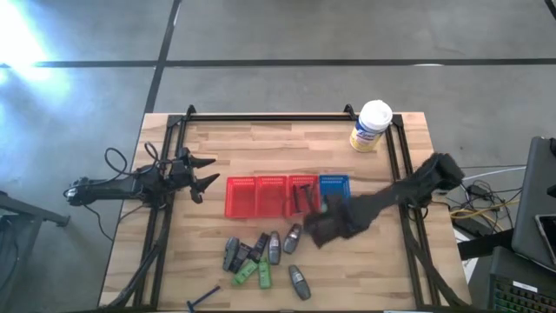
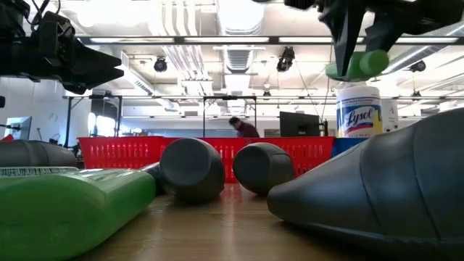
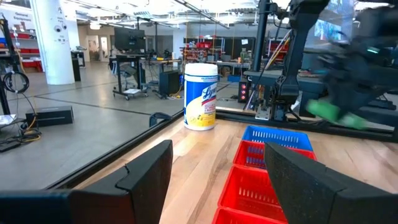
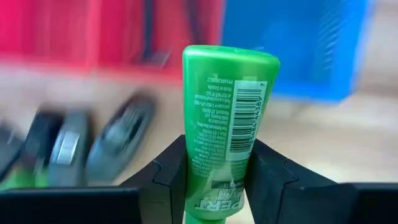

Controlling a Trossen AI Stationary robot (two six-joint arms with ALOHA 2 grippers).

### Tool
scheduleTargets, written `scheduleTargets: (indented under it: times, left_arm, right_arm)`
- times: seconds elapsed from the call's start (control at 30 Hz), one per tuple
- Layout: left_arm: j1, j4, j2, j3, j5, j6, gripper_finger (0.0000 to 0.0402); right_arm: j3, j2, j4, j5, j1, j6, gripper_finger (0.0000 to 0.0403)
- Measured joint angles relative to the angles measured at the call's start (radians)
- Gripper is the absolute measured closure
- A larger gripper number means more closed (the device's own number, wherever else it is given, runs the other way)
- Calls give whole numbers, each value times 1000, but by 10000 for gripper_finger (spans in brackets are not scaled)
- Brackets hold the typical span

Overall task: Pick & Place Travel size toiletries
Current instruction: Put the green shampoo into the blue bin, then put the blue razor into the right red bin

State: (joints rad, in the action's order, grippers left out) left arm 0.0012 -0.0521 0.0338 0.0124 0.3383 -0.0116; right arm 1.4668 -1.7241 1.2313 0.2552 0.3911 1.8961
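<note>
My right gripper [image 4: 217, 165] is shut on a bright green tube [image 4: 227, 118] and hangs above the table near the blue basket [image 1: 334, 187]. The tube also shows high up in the low view [image 2: 359, 64] and in the left wrist view [image 3: 329, 112]. Several more toiletries, grey oval bottles, green tubes and dark packets [image 1: 261, 256], lie on the wood in front of the baskets. A thin blue stick [image 1: 204, 298] lies at the near edge. My left gripper [image 1: 207, 172] waits open at the table's left side, pointing level. My right gripper pinches the green tube between its two fingers, one on each side of its body [image 4: 198, 163], towards its capped end. The fingers come steeply from above. The tube's flat wide end [image 4: 230, 59] points away from the wrist, and the tube is lifted clear of the table.
A row of red mesh baskets [image 1: 271, 196] with the blue one at its right end stands across the table's middle. A white-lidded yellowish tub [image 1: 372, 126] stands at the far right corner. Bare wood lies right of the loose items.
</note>
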Motion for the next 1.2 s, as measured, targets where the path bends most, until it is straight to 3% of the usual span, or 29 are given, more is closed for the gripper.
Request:
scheduleTargets:
  times: [0.2,0.4,0.7,1.0,1.07,1.2]
  left_arm:
    - [0,0,2,0,0,0,142]
    - [0,0,2,0,0,0,142]
    - [0,0,2,0,0,0,142]
    - [0,-1,2,0,0,-3,142]
    - [0,-10,2,-1,-13,-95,142]
    - [0,-55,3,6,-60,-584,142]
  right_arm:
    - [-135,134,21,-26,-185,-199,280]
    - [-366,198,-249,-185,-344,-406,282]
    - [-454,203,-296,-174,-361,-429,226]
    - [-447,203,-297,-176,-361,-453,157]
    - [-431,203,-296,-174,-361,-467,141]
    - [-380,203,-293,-134,-358,-490,112]
